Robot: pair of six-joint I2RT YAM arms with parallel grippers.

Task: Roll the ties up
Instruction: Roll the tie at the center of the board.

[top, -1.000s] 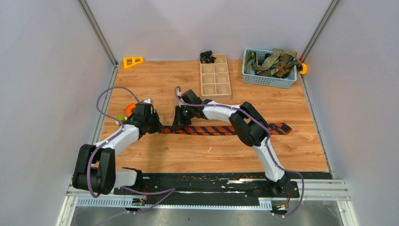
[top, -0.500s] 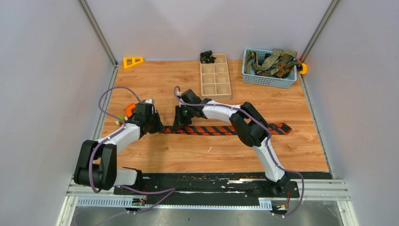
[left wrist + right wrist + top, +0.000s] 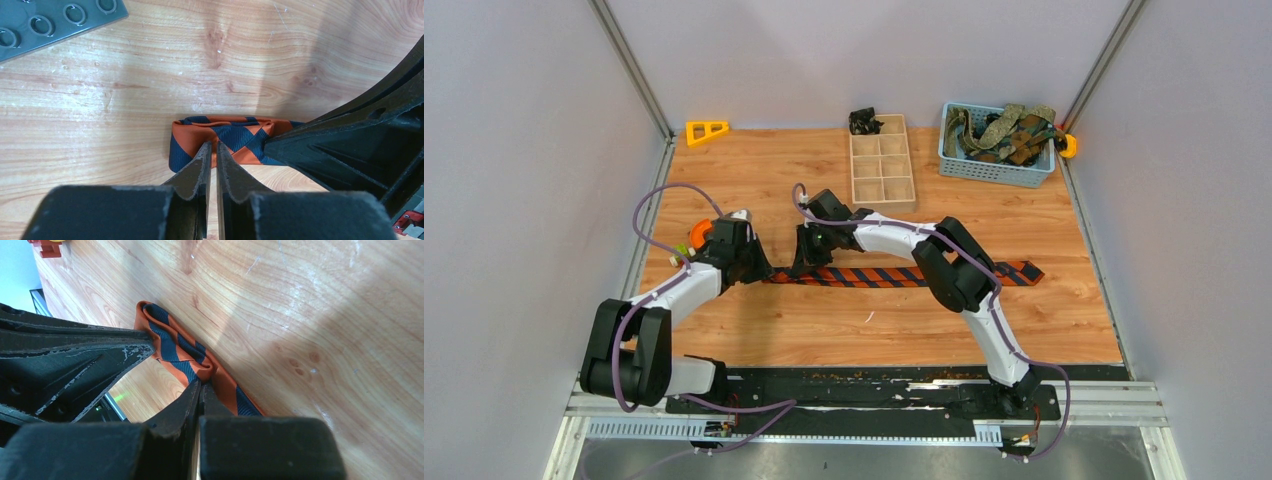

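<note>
wooden table (image 3: pixel 1044 320), mid-width: orange-navy striped tie (image 3: pixel 879 277) lies flat, its end toward the left edge folded over once. right fingers (image 3: pixel 185 405) pinched together on that fold; left fingers (image 3: pixel 197 170) a sliver apart at its tip. risk: slick fabric may spring open under a single pinch, undoing the roll's start.

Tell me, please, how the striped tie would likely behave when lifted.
Probably floppy: the striped tie lies flat and its end folds softly over itself. Likely thin and light, since the right pincer pinches it fully shut. The loose fold may well spring open if released.
</note>
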